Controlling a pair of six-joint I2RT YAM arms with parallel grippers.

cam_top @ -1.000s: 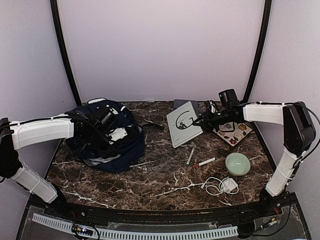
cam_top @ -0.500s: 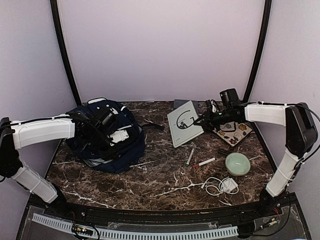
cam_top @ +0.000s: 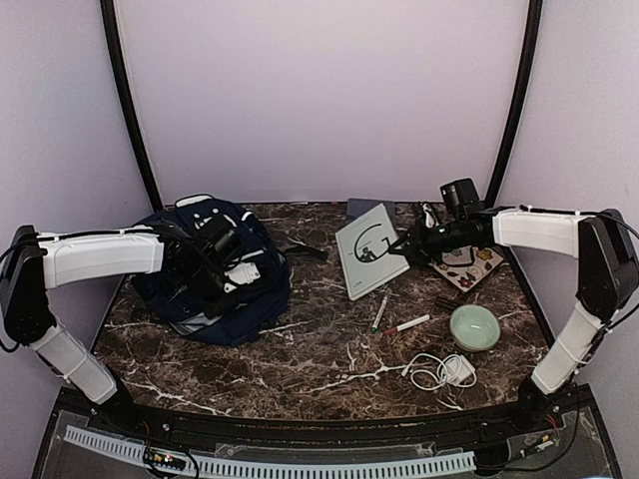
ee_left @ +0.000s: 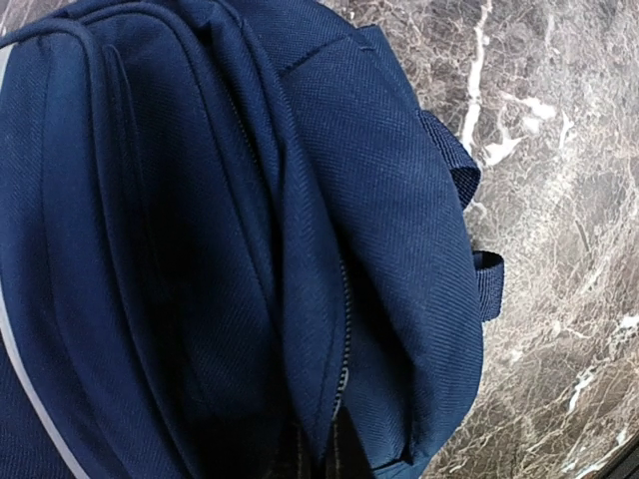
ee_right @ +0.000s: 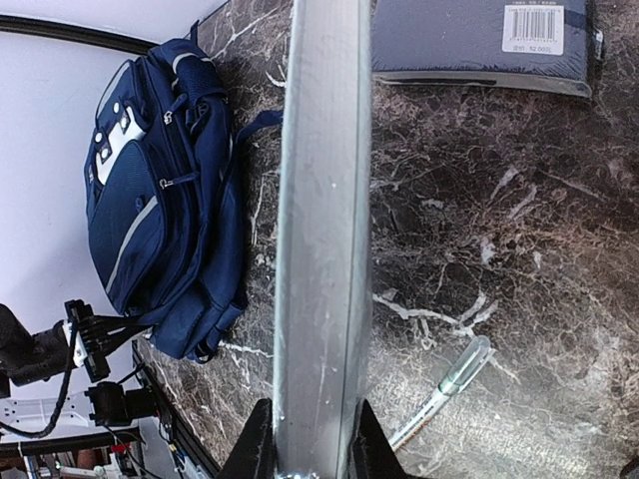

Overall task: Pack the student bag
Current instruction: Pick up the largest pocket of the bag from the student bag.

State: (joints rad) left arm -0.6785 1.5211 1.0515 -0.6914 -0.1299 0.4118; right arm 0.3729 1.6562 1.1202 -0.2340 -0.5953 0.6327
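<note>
Top cam: fixed, high, above & behind near edge, looks down & fwd over whole table (cam_top: pixel 329 364) to back wall (cam_top: pixel 319 100); wide, far. L wrist cam: v. close on student bag (ee_left: pixel 200 249), fabric fills most of frame, table at right. R wrist cam: sights along grey book (ee_right: pixel 319 200) edge up frame centre, bag at left. All 3 share bag + table.

Soft, even light fills the top view: the pale walls (cam_top: pixel 319 100) take a lilac cast, and shadows on the dark bench (cam_top: pixel 319 349) are faint. The left wrist view is sharp on the student bag (ee_left: pixel 200 249), its folds darkening downward. Close to the right wrist lens, the grey book (ee_right: pixel 319 200) looks slightly soft.
</note>
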